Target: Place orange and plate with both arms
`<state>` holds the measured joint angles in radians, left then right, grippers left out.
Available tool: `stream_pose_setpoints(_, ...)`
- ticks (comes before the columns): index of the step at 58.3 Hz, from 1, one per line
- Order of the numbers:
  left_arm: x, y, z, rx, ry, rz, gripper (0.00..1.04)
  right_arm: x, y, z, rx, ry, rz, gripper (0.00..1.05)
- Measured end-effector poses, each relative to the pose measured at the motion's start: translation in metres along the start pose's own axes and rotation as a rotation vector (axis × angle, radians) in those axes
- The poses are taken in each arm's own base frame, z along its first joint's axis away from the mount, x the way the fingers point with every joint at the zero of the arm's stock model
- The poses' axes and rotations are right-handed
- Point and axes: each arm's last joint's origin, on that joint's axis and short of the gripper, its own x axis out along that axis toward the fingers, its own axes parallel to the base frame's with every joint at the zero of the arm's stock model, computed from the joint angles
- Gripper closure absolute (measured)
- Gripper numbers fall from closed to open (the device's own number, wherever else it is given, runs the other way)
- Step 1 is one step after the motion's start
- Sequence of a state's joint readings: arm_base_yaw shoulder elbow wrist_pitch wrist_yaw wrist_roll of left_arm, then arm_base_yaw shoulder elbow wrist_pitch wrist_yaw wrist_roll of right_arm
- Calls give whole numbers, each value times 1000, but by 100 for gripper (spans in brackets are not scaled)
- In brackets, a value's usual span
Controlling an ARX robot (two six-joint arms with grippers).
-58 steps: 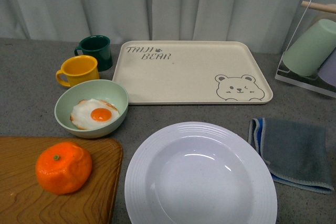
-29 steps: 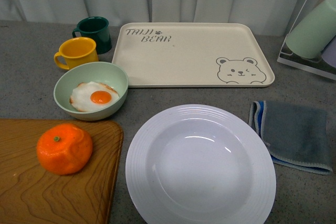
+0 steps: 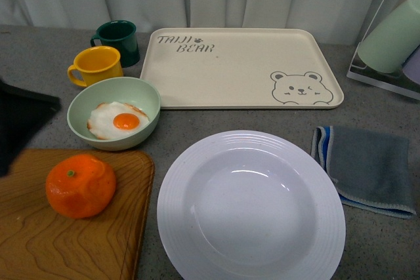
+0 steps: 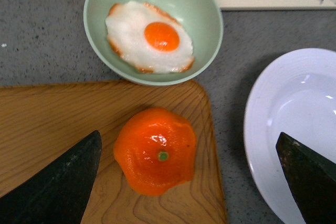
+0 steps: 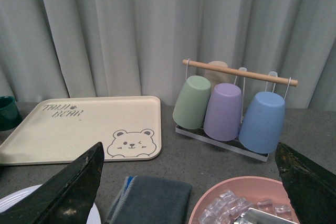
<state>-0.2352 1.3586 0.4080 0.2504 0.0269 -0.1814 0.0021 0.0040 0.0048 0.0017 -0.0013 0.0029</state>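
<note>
Two open grippers, nothing grabbed yet. Using the bear tray [image 3: 236,70] as the reference: the orange [image 3: 80,185] sits stem-up on a wooden board [image 3: 39,247] off the tray's near-left corner, past the green bowl [image 3: 115,90]. The plate [image 3: 169,204] lies flat just in front of the tray's near edge, on the robot's side.

The left gripper [image 4: 188,137] hangs over the board with its jaws spread wide and the orange roughly between them, holding nothing. That looks like lining up for a grab from above. The right gripper [image 5: 189,148] is also wide open and empty. It's up high, looking across the tray's right end, so it probably isn't committed to the plate yet.

Containers: the bowl has a fried egg [image 3: 118,122] in it, and both plate and tray are bare. Off the tray's right side, a pink bowl [image 5: 241,178] holds clear ice-like cubes [image 5: 231,208]. The cups [image 5: 223,111] hang mouth-down on their rack, likely to drain.
</note>
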Motion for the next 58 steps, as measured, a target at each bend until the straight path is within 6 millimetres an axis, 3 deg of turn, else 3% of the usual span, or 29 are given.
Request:
stream_pose_setpoints(10,26,6,-5,-37,122,10,7,0,0,0,0,0,0,9)
stream_pose_setpoints(33,60,12,-22,-19,250,59,7,0,0,0,0,0,0,9)
stream_pose_setpoints(44,66,12,-19,-2,239,62,37,0,0,0,0,0,0,9)
stream_pose_setpoints(51,64,7,-13,6,227,44,48,0,0,0,0,0,0,9)
stream_pose_setpoints(58,48,-25,-3,76,193,-67,52,0,0,0,0,0,0,9)
